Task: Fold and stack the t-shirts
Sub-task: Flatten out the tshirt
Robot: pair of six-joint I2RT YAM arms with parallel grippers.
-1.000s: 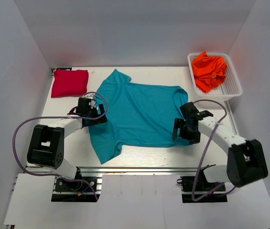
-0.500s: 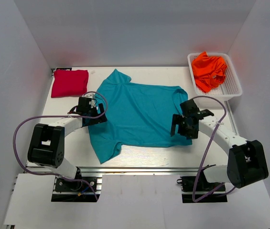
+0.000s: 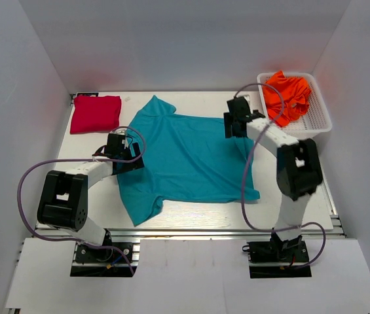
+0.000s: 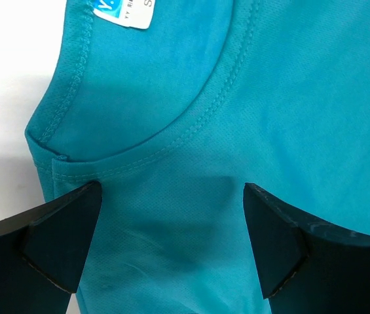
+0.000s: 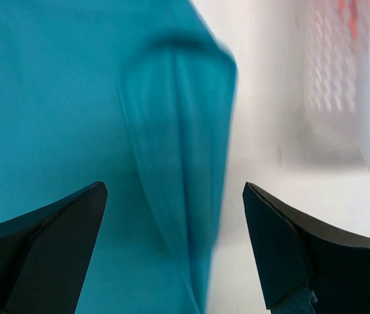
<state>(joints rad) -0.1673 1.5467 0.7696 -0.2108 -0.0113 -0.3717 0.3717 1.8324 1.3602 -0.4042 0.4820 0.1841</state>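
Three shirts, top view: teal shirt (image 3: 188,160) spread flat on surface (image 3: 191,214); red shirt (image 3: 95,113) folded far left; orange shirt (image 3: 287,95) in basket (image 3: 321,125).
Step, top view: fold not begun, I judge; left hand (image 3: 124,156) at its left edge, right hand (image 3: 237,122) at its far right edge.
Left wrist: left hand (image 4: 171,196) wide open, empty, over collar (image 4: 191,124).
Right wrist: right hand (image 5: 175,196) wide open, empty, over rumpled hem corner (image 5: 178,131).
Next: likely lower each hand, pinch cloth.

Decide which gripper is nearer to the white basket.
Right. The right gripper hovers close beside the basket, over the teal t-shirt's corner; the left gripper is far off at its collar.
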